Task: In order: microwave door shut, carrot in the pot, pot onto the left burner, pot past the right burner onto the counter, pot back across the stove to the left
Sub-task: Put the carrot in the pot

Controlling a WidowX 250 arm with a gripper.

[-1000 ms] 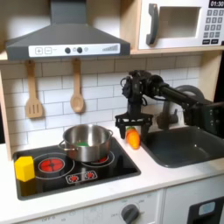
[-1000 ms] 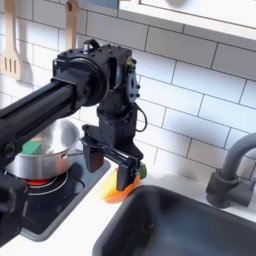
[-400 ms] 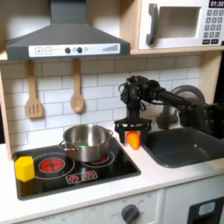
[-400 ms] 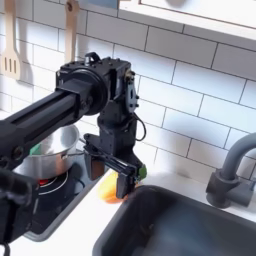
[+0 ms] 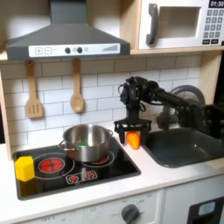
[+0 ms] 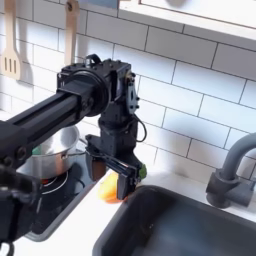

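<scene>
First exterior view: since a second ago the black gripper (image 5: 132,133) has come down a little over the small orange toy carrot (image 5: 133,138), beside the shiny round stainless-steel pot (image 5: 87,142); over the last fraction of a second it has barely moved. In the second exterior view the gripper (image 6: 112,180) has likewise come down a little, and the carrot (image 6: 108,189) now peeks out between the black fingers (image 6: 125,180) rather than below them

The pot stands on the flat glossy black cooktop (image 5: 61,172), over the red ring burner on the first exterior view's right, with something green lying inside it. The carrot is not in the pot: it lies on the strip of pale off-white worktop (image 5: 156,172) between the cooktop and the dark grey sink basin (image 5: 184,146). The white-framed microwave door (image 5: 173,25) with its dark window sits closed. A yellow block (image 5: 24,167) stands at the cooktop's near corner on the first exterior view's left

The arm reaches in from the first exterior view's right, wrist bent so the gripper points straight down. Its fingers are wide apart around the carrot
</scene>
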